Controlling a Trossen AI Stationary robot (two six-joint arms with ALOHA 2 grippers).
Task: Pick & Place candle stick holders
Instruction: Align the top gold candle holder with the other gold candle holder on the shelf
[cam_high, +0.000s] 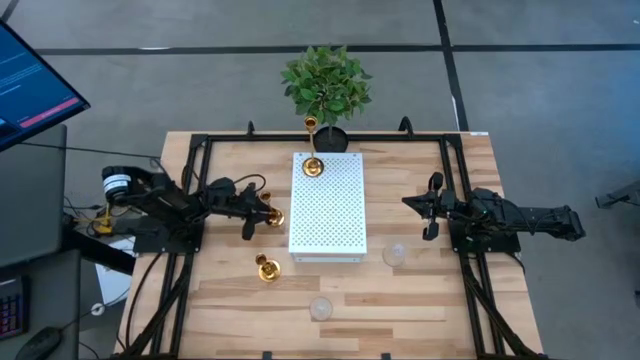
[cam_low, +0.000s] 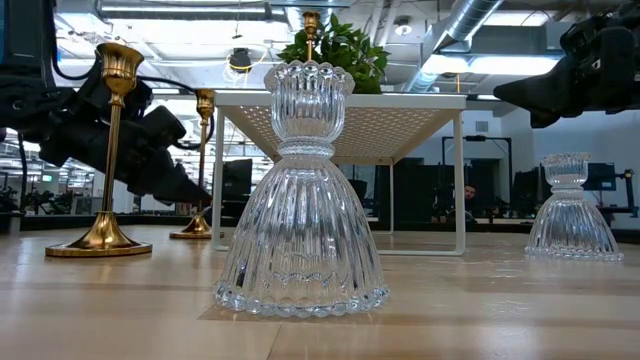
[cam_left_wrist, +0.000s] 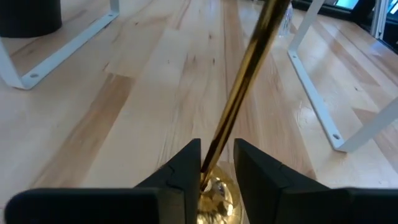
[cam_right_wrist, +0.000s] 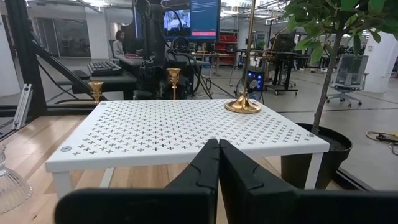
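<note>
Gripping a gold stem beside the white stand

Closing round the thin stem of a gold candle stick holder (cam_high: 274, 216), the left gripper (cam_high: 257, 213) has its fingers (cam_left_wrist: 183, 168) partly apart with the stem between them, just above the round base; the holder (cam_left_wrist: 239, 106) stands on the wooden table (cam_high: 420, 300), a small gap away from the left side of the white perforated stand (cam_high: 328, 205). A second gold holder (cam_high: 267, 267) sits on the table a little off to one side of that gripper. The tallest gold holder (cam_high: 313, 165) stands on the stand's top, near the potted plant (cam_high: 326, 85). The right gripper (cam_high: 432, 205) hangs on the stand's far side, fingers pressed together and empty, with one clear glass holder (cam_high: 396, 254) just beside it. The other glass holder (cam_high: 321, 308) stands well apart from both grippers
</note>
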